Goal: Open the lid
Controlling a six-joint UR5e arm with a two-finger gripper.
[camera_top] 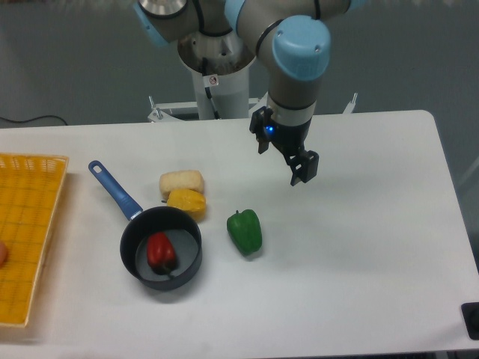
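Note:
The lid is out of view. The dark saucepan with a blue handle stands uncovered at the table's front left, and a red pepper lies inside it. My gripper hangs above the table's middle back, well up and to the right of the saucepan. It is open, with nothing between its fingers.
A green pepper lies just right of the saucepan. A yellow food piece and a beige one sit behind the pan's rim. A yellow basket fills the left edge. A dark object is at the front right corner.

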